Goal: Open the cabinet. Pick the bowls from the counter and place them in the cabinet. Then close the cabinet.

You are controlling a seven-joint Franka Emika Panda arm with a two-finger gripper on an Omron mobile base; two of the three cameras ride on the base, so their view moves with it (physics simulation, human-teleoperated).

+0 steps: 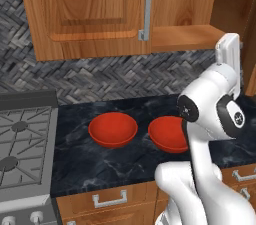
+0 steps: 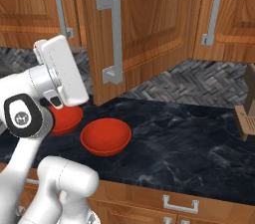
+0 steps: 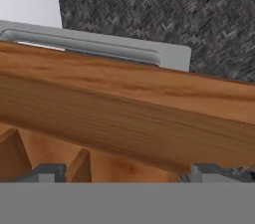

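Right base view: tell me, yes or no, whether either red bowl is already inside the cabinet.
No: both bowls sit on the dark counter, below the cabinet.

The robot arm [image 1: 210, 119] covers the right edge of the right-hand red bowl [image 1: 167, 134] in the left base view. In the right base view it hides part of the far bowl [image 2: 67, 117]. The cabinet [image 1: 90, 14] is cut off by the top edge there, so its full height is unseen. A brown object [image 2: 245, 113] at the right edge is cropped and cannot be identified.
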